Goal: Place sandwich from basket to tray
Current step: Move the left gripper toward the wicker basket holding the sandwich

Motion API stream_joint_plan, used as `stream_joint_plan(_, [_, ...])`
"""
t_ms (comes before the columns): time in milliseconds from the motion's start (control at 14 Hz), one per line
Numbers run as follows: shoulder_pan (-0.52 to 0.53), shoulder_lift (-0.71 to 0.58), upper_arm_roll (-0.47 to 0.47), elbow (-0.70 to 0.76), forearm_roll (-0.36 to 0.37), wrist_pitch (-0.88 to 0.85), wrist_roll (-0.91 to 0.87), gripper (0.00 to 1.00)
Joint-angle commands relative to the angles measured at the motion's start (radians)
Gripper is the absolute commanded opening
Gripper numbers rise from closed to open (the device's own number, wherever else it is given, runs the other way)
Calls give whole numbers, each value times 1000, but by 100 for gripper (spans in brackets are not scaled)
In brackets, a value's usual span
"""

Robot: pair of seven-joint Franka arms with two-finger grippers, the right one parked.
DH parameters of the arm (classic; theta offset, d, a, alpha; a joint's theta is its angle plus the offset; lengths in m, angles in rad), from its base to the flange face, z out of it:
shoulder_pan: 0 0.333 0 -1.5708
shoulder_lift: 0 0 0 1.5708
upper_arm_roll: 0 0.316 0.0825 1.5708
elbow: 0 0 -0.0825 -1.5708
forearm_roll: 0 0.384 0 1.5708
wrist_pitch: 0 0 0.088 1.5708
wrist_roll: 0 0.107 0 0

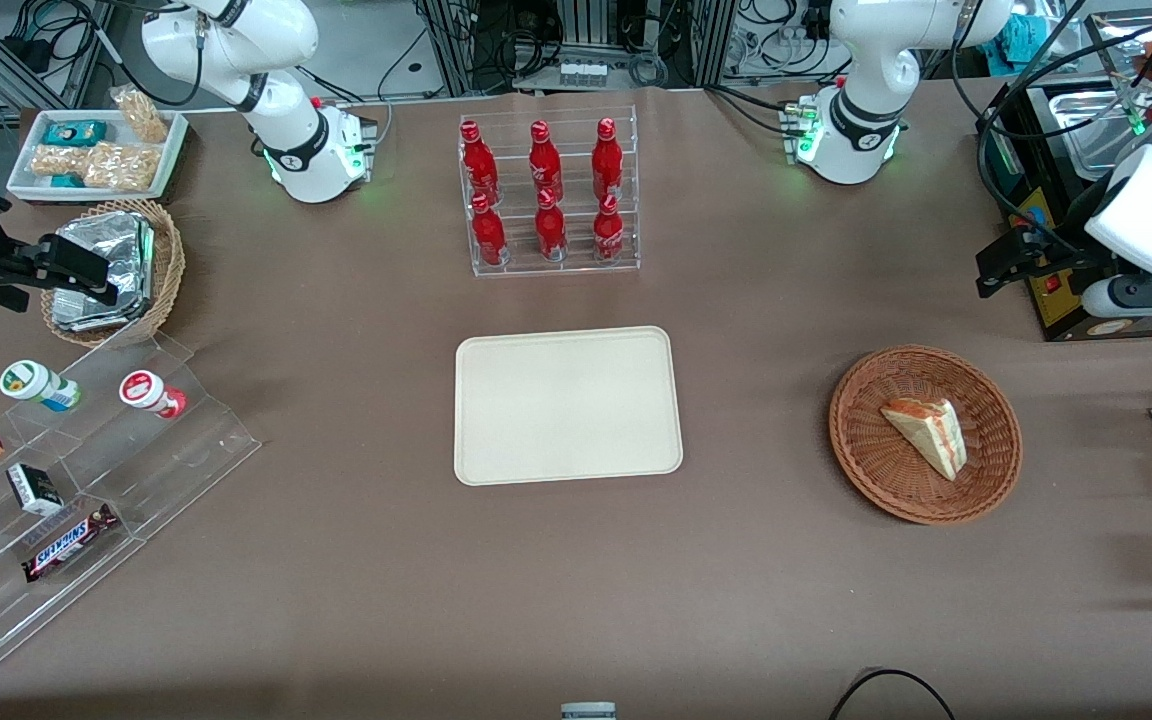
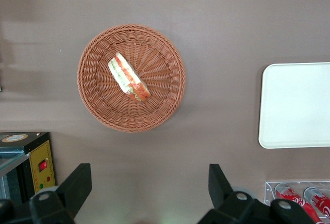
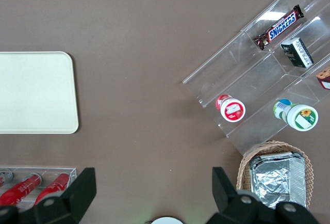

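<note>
My gripper [image 2: 149,188] hangs high above the table with its jaws spread wide and nothing between them, well apart from the basket [image 2: 98,110] (a good height for sizing up the reach, I judge). The sandwich [image 2: 129,77] lies in the basket on its side; the tray [image 2: 296,105] waits bare, nearer the table's middle.
</note>
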Motion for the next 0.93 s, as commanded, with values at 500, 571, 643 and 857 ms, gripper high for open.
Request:
stream_joint_plan(500, [-3,11,1,15,18,-2,3,100])
stream_joint_plan(571, [-5,11,1,14,18,-2,3,100])
stream_joint_plan(643, [-5,11,1,14,18,-4,3,100])
stream_joint_plan(857, [-5,11,1,-11,18,-7,0,100])
